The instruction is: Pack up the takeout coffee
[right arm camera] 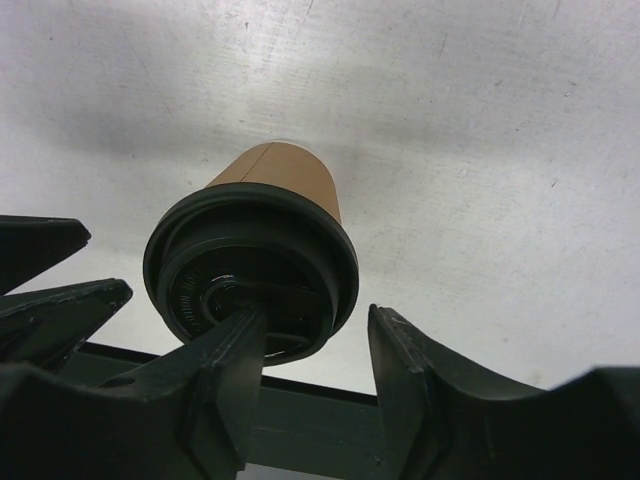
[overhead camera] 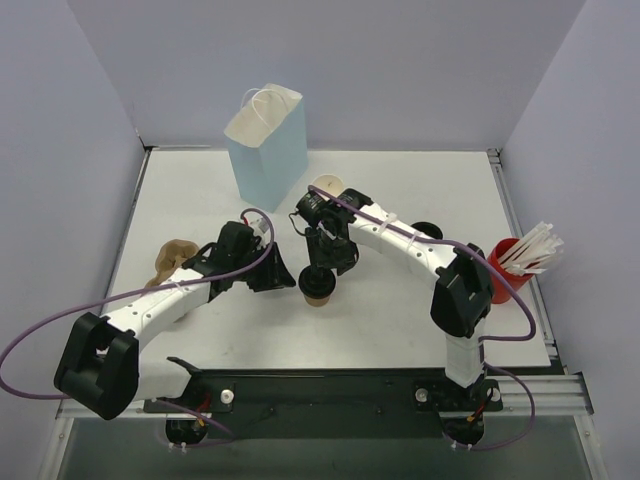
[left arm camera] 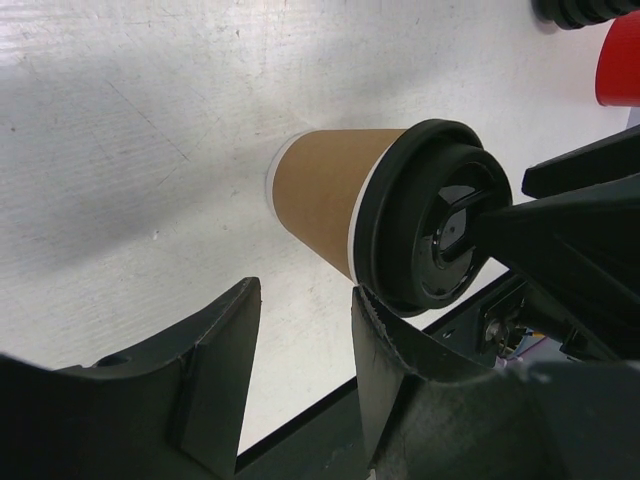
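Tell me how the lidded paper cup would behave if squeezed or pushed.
The lidded paper cup probably dents under a hard squeeze, being paper. It narrows toward its base, so a push near the black lid may tip it. The lid hides the contents, so weight is unclear.

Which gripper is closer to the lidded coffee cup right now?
Right. The right gripper hangs directly over the coffee cup, one finger on its lid; the left gripper is beside the cup, apparently not touching.
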